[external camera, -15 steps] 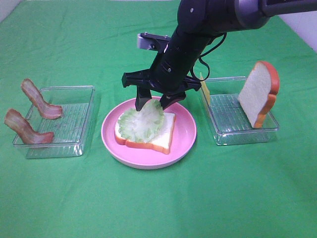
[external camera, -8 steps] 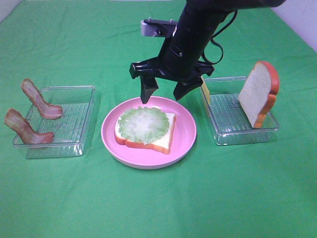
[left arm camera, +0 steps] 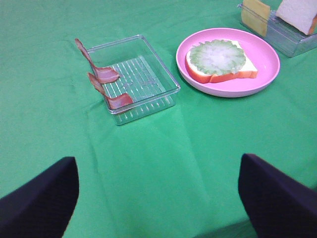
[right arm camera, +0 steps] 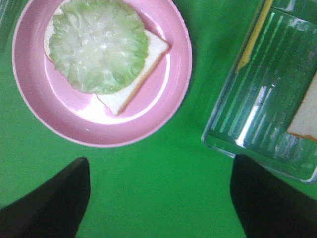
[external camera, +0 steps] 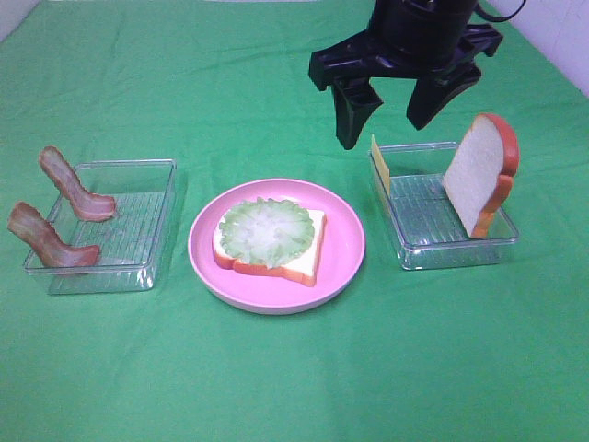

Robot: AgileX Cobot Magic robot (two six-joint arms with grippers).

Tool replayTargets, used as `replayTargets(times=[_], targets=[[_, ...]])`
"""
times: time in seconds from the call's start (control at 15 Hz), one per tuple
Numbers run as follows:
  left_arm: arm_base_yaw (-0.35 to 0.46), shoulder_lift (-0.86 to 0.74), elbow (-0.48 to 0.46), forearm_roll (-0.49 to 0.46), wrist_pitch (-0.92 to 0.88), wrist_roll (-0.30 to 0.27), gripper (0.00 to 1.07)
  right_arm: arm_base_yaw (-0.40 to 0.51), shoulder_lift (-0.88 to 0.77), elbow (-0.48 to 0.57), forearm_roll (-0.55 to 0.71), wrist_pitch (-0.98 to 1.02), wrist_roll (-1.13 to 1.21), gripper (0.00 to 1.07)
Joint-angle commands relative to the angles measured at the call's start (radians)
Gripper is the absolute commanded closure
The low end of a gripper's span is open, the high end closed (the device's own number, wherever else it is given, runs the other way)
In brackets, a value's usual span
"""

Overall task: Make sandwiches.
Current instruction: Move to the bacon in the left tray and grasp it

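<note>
The black right gripper (external camera: 384,129) is seen wide open and empty above the left end of the right-hand tray; the left gripper (left arm camera: 158,198) is likewise open and empty. On the plate a white bread slice (external camera: 311,241) topped with a round green lettuce piece (external camera: 265,227) is laid. The thin yellow cheese slice (external camera: 379,164), stood just right of the plate, is judged next: its upper edge must be straddled and pinched.

Pink plate (external camera: 345,250); pale green lettuce (external camera: 267,227); white, orange-crusted bread (external camera: 474,175); reddish-brown bacon (external camera: 92,208); yellow cheese (external camera: 380,166); green cloth (external camera: 294,368).

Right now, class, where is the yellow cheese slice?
In the exterior high view, the cheese slice stands on edge at the left end of the right-hand tray, between the pink plate and the leaning bread slice.
</note>
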Motion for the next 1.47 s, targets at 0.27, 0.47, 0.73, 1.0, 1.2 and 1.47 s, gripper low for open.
replayTargets(times=[0.27,0.47,0.73,1.0,1.2,1.47], targets=[[-0.005,-0.022,0.001,0.002,-0.009,0.0,0.24,0.001,-0.27,0.237,-0.012,0.037,0.001,0.34],[-0.005,-0.022,0.001,0.002,-0.009,0.0,0.24,0.001,-0.427,0.372,-0.012,0.035,0.001,0.34],[-0.005,-0.02,0.001,0.001,-0.009,0.0,0.24,0.001,-0.75,0.603,-0.012,0.042,0.001,0.34],[-0.005,-0.02,0.001,0.001,-0.009,0.0,0.24,0.001,-1.032,0.792,-0.012,0.041,-0.003,0.34],[-0.005,-0.02,0.001,0.001,-0.009,0.0,0.24,0.001,-1.272,0.9,-0.009,0.006,-0.023,0.34],[-0.005,-0.02,0.001,0.0,-0.009,0.0,0.24,0.001,-1.488,1.006,0.033,-0.036,-0.117,0.34]])
